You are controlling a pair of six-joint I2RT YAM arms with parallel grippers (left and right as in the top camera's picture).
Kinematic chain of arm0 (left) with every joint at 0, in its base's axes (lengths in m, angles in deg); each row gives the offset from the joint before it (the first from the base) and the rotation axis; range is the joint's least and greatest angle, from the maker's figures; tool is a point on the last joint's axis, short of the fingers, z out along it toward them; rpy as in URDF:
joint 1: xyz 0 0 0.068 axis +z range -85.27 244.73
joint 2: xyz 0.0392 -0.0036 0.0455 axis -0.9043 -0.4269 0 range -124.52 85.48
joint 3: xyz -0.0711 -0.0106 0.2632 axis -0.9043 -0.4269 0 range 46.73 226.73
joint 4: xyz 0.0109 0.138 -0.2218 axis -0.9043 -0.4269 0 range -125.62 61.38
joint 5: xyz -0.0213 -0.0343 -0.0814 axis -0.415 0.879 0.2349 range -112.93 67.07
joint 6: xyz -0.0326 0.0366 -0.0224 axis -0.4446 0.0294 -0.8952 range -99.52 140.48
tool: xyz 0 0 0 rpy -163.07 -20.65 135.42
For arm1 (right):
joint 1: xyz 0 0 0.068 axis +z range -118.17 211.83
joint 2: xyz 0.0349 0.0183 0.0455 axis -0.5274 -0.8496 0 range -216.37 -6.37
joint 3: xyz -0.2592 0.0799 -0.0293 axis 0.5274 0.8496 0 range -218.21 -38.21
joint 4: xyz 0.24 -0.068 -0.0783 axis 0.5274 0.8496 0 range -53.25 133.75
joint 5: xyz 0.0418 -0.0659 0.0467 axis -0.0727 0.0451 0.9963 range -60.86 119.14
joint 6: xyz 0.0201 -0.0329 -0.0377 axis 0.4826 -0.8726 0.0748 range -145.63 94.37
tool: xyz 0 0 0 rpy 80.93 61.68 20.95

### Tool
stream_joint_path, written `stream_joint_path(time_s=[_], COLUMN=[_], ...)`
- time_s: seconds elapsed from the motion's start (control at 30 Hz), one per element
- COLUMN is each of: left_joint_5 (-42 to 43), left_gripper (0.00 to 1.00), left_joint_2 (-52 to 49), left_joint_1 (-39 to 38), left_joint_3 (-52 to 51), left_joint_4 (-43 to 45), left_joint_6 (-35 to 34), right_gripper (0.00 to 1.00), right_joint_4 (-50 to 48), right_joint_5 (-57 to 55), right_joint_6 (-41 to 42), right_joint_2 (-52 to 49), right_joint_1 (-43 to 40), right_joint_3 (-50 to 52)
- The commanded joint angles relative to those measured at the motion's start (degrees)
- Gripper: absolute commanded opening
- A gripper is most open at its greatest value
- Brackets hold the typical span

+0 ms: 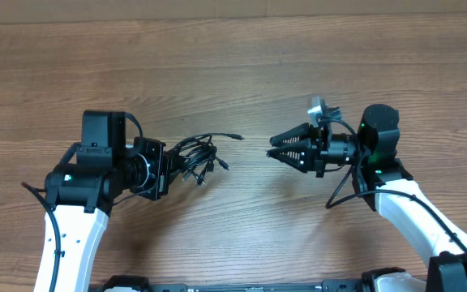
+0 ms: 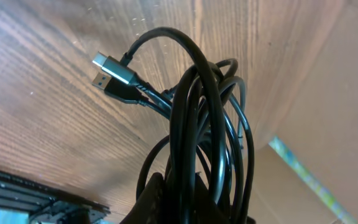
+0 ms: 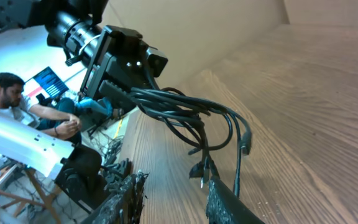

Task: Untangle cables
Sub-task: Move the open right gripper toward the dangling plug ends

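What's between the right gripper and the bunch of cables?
Nothing, just bare table between the right gripper and the cables, as the overhead view shows.

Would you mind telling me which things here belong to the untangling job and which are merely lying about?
Job: cables, bundled, clamped in the left fingers; right fingers, open, facing them.
Not part of it: wooden table; man in the right wrist view's background.

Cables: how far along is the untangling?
Nothing looks freed yet. The cables are one knotted bundle, clamped in the left fingers. The right fingers stand open and empty, a gap away from it. Every cord is left to pull apart.
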Motion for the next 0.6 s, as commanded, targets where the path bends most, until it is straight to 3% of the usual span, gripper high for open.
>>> stream_joint_path(time_s=[0.0,0.43,0.57], left_joint_5=[0.0,-0.1,0.0], left_gripper=[0.04,0.04,0.04], left_joint_2=[-0.2,-0.2,-0.2], left_joint_1=[0.3,0.3,0.2], left_joint_3=[1.4,1.4,1.4], left_joint_4=[-0.1,-0.2,-0.1], left_joint_6=[-3.6,-4.9,-5.0], right_gripper=[0.33,0.32,0.32], right_joint_4=[0.0,0.1,2.5], right_joint_5=[-0.4,-1.0,-0.8], right_joint_6=[-2.7,-2.8,-6.5], right_joint_2=[0.7,-0.7,-1.2], right_joint_1=[1.4,2.2,2.4], right_joint_3=[-0.5,-0.5,-0.5])
